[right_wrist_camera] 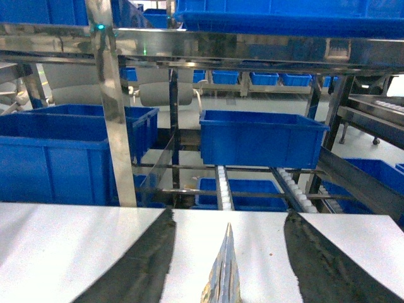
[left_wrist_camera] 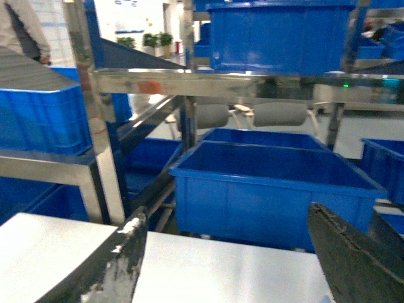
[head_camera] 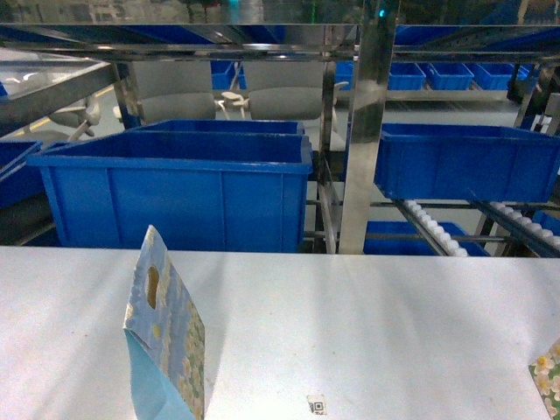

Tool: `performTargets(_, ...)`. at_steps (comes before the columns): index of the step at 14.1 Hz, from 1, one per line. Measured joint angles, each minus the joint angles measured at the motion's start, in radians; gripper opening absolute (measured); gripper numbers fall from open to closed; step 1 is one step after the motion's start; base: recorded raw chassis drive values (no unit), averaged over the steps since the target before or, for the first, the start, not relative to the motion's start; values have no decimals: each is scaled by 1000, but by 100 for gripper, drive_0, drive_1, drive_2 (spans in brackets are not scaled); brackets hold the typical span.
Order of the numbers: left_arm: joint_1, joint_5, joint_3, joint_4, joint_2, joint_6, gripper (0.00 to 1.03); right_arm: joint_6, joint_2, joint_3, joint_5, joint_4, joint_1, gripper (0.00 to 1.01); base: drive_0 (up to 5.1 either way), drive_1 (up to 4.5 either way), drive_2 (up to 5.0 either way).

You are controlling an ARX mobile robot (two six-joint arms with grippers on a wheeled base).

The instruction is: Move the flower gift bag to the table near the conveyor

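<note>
Table surface largely open; rack and bins close off the far edge.

The table (head_camera: 367, 324) lies bare across its middle and right. The flower gift bag (head_camera: 166, 337) stands upright at near left; a second printed item (head_camera: 548, 374) sits at the right edge. Beyond the far edge, blue bins (head_camera: 175, 188), a steel upright (head_camera: 363, 140) and the conveyor (head_camera: 433, 229) block forward passage.

Left pincer (left_wrist_camera: 230, 262) is seen w/ jaws spread wide, nothing between them, above the pale desk (left_wrist_camera: 214, 271). Blue bins (left_wrist_camera: 271, 189) are seen beyond the desk edge, under steel racking (left_wrist_camera: 208, 82).
</note>
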Motion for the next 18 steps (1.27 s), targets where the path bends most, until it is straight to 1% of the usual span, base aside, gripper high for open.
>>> performTargets(1, 0, 138, -45, 11, -33, -14, 61, 0, -12, -31, -2, -2, 0, 44, 0, 0, 0)
performTargets(2, -12, 173, -80, 14, -45, -18, 47, -1, -27, -42, 0, 6, 0, 29, 0, 0, 0)
performTargets(4, -5, 171, -130, 23, -93, -18, 21, -1, -45, -64, -1, 13, 0, 3, 0, 0, 0)
performTargets(5, -5, 171, -146, 26, -115, -18, 7, -5, -55, -78, -1, 14, 0, 2, 0, 0, 0)
performTargets(6, -5, 171, -169, 21, -132, -21, 2, -5, -59, -87, -1, 15, 0, 2, 0, 0, 0)
performTargets(9, -5, 171, -210, 13, -188, -22, 2, -5, -77, -105, -1, 21, 0, 2, 0, 0, 0)
performTargets(10, -5, 171, -216, -29, -216, -22, 2, -5, -111, -132, -1, 28, 0, 2, 0, 0, 0)
performTargets(11, -5, 172, -230, -125, -306, -23, 2, -6, -110, -138, -1, 18, 0, 2, 0, 0, 0)
performTargets(12, -5, 170, -238, -114, -347, -23, 2, -6, -115, -138, -1, 29, 0, 2, 0, 0, 0)
performTargets(14, -5, 171, -240, -121, -348, -23, 2, -6, -115, -138, -1, 23, 0, 2, 0, 0, 0)
performTargets(15, -5, 171, -270, -111, -380, -24, 2, -6, -115, -138, -1, 23, 0, 2, 0, 0, 0)
performTargets(18, -5, 171, -273, -121, -380, -24, 2, -7, -115, -138, -1, 23, 0, 2, 0, 0, 0)
